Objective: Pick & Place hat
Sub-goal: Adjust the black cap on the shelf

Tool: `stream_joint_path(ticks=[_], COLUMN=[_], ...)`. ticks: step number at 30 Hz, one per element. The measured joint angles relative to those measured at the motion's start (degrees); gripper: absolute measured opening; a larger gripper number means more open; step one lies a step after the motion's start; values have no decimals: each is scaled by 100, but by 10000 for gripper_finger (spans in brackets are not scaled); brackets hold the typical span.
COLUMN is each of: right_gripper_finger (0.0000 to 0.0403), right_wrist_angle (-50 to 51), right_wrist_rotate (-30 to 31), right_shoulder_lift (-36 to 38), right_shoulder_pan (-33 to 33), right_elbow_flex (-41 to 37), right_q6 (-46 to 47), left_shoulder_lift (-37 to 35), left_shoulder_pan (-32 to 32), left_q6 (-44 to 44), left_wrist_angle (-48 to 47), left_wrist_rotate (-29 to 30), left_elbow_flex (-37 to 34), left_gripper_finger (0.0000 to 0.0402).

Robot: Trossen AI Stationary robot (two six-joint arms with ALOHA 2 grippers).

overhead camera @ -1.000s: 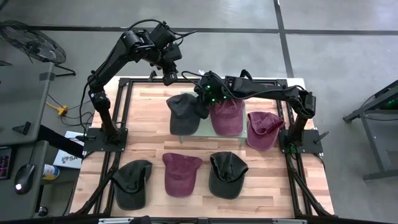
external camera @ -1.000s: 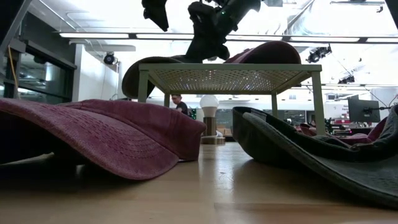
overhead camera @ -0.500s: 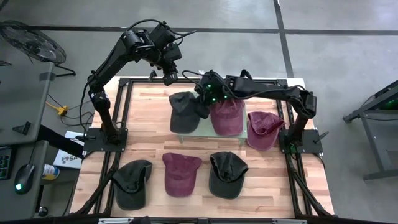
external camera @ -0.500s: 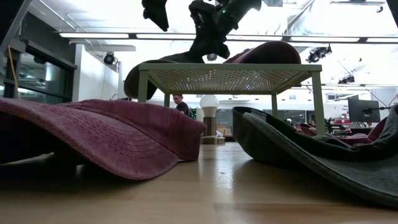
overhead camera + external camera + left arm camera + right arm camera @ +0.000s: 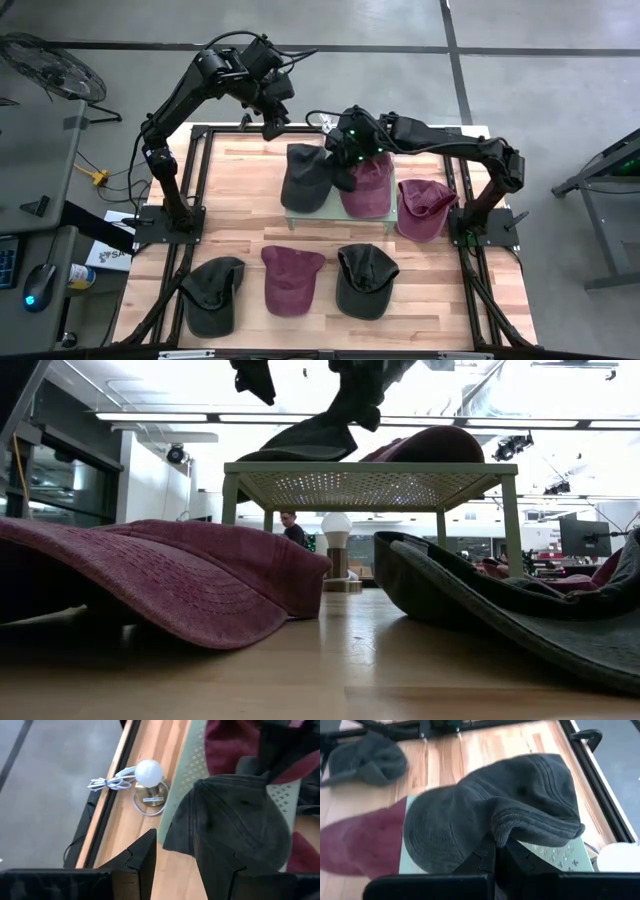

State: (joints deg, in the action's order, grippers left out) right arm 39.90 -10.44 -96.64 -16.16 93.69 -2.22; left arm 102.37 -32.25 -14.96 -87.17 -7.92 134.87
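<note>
Over the pale green perforated metal rack near the bench's far edge, right claw is clenched on the edge of the dark grey fabric cap, which is lifted off the rack at that side. Maroon cap sits just beside it on the rack. Left claw hovers above the far edge, fingers parted, holding nothing. White globe lamp stands near the rack.

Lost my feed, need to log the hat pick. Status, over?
Right gripper shut on dark grey hat, one edge lifted off the green stand. Left gripper waiting above the table's far edge. Maroon hat close alongside.
</note>
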Motion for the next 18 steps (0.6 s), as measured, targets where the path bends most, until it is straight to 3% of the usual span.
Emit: stream_joint_path(ticks=[8, 18], right_gripper_finger=[1, 0], right_wrist_angle=[158, 272], right_wrist_rotate=[96, 101], right_shoulder_lift=[71, 79], right_shoulder_pan=[-9, -9], right_elbow_flex=[0, 0], right_q6=[-273, -277], left_shoulder_lift=[22, 32], left_shoulder_pan=[4, 39], left_q6=[187, 473], left_wrist_angle=[-18, 83], left_wrist_rotate=[-727, -822], left_elbow_flex=[-152, -1646], left_gripper_finger=[128, 128])
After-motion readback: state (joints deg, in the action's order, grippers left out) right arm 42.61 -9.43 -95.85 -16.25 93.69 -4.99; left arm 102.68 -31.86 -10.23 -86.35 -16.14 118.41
